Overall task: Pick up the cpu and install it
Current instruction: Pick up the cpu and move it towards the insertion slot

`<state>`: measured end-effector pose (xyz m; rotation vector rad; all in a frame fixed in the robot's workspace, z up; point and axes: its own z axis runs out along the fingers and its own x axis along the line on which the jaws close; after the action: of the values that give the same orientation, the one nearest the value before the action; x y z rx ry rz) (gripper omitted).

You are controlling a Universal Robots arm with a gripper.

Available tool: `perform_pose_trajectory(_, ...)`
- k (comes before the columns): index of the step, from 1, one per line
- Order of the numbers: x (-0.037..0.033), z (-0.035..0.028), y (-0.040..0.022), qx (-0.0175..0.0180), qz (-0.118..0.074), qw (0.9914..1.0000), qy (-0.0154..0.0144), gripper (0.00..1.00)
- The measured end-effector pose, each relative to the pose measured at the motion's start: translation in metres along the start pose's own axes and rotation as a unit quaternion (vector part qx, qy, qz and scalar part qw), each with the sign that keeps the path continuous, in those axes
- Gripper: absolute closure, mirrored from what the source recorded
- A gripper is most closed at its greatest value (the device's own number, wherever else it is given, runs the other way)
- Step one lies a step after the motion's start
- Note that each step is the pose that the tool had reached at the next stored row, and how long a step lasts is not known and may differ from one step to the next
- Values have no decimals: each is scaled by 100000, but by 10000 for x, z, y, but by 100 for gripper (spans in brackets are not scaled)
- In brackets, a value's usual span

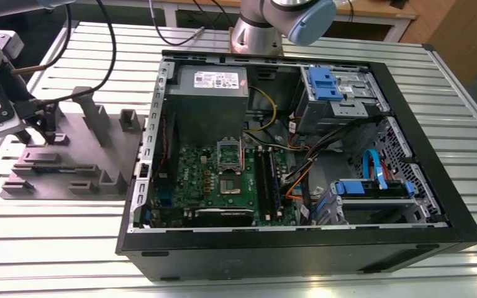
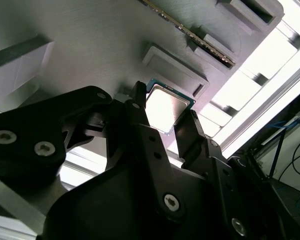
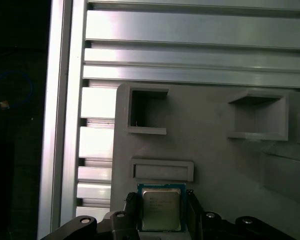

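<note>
One cpu (image 3: pixel 161 210), one pincer (image 2: pixel 164 107), one grey block (image 1: pixel 72 155), one computer case (image 1: pixel 305 251)

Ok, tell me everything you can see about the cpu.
The cpu is a small flat square chip: silvery metal top with faint print, on a green board rim. In both wrist views it sits flat against the grey plastic block, beside a shallow rectangular recess, with the black gripper closed on two opposite edges.
</note>
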<state>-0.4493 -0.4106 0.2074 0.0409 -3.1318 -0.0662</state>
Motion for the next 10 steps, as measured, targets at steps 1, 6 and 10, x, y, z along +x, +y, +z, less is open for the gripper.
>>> perform_pose_trajectory(1, 0, -2, 0, -2, -1, 100000, -3, 53)
perform_pose_trajectory(6, 0, -16, 1, 1, -2, 100000, 4, 53)
perform_pose_trajectory(10, 0, -26, 1, 1, 1, 100000, 0, 53)
